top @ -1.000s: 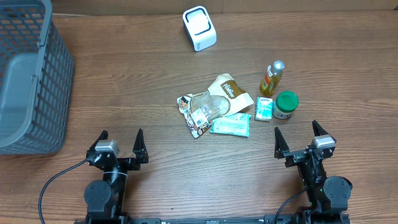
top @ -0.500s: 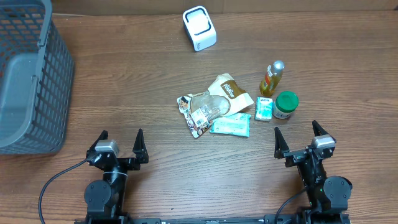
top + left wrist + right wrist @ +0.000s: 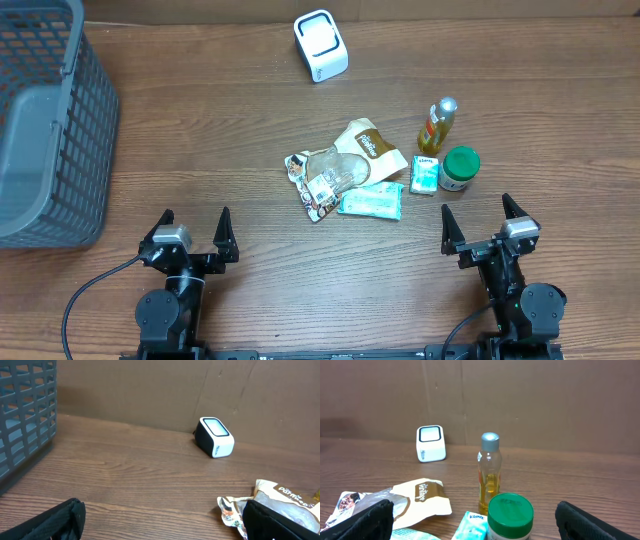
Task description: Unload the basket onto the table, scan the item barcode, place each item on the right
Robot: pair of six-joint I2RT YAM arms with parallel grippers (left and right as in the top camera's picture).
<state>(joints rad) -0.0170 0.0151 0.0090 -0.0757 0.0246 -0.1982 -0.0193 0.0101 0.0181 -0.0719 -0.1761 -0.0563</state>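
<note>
Left gripper (image 3: 193, 228) and right gripper (image 3: 476, 220) stand spread and empty at the near counter (image 3: 300, 290) edge. Packets (image 3: 345, 170) overlap mid-counter; the scanner (image 3: 321, 45) sits far. Risk: crowding causes a double grasp, or a topple of the bottle (image 3: 438, 124).

Overhead top-down — low wrists share scanner (image 3: 214, 437), probably.

Grey basket (image 3: 98, 140) runs off the overhead view's left edge; snack pouch (image 3: 280, 496) is cropped at the left wrist view's right edge.
</note>
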